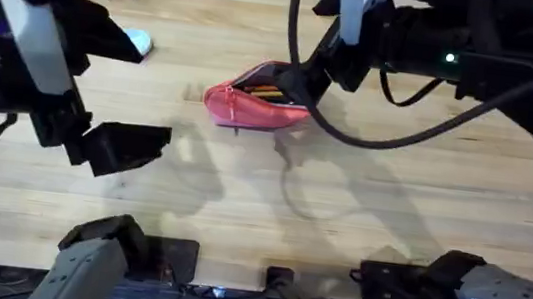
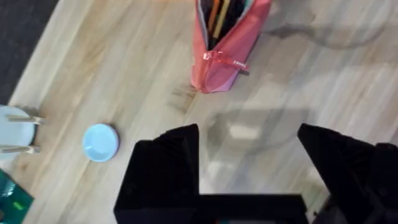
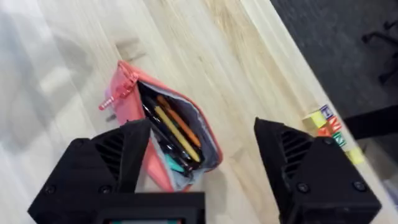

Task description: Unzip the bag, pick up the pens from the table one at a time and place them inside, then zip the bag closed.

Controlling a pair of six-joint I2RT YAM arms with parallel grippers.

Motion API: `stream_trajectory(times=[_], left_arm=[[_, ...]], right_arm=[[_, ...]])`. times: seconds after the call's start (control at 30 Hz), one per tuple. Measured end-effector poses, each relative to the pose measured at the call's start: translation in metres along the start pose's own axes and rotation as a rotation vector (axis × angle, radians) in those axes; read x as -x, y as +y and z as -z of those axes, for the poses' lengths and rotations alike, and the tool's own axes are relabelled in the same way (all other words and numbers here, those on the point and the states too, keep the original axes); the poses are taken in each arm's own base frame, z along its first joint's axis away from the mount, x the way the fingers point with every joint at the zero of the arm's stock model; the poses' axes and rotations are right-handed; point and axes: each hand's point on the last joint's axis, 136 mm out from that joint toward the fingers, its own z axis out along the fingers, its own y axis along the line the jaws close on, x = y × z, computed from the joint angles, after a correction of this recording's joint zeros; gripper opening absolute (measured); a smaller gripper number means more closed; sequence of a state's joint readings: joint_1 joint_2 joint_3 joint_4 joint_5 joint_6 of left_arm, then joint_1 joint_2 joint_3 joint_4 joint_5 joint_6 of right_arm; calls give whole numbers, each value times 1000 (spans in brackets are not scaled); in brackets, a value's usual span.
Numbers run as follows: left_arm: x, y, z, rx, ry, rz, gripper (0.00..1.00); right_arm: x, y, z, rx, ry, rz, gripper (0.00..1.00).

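Right fingers (image 3: 205,165) spread over unzipped bag (image 3: 163,134).

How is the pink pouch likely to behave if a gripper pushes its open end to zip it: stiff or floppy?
Probably floppy: the bag is soft fabric, and its open mouth sags around the pens. It looks light and lies loose on the table, so it may slide rather than resist.

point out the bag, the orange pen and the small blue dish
bag (image 1: 251,111), overhead view, pink side panel below the open zipper.
orange pen (image 3: 179,119), right wrist view, mid-barrel inside the open bag.
small blue dish (image 2: 101,142), left wrist view, its centre.
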State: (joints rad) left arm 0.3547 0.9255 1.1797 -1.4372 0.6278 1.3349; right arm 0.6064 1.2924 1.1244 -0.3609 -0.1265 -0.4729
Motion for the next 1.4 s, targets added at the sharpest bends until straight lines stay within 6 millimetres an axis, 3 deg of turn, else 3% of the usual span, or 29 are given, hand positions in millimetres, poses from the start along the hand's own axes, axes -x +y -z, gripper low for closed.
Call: stream_trajectory(times=[0.2,0.47,0.9,1.1,1.27,1.4], left_arm=[[-8,11,-4,-13,-15,-26,994],[-27,16,-28,-133,-83,-34,995],[-60,3,-65,-260,-260,-32,994],[-70,5,-80,-292,-306,-27,993],[-72,7,-86,-310,-327,1,993],[-72,8,-87,-308,-334,5,993]], right_arm=[[-2,1,3,4,7,-77,995],[-3,2,3,6,12,-101,996],[-14,8,3,20,63,-355,996],[-23,22,6,72,112,-551,997],[-12,38,15,151,97,-717,997],[-3,63,18,221,114,-801,998]])
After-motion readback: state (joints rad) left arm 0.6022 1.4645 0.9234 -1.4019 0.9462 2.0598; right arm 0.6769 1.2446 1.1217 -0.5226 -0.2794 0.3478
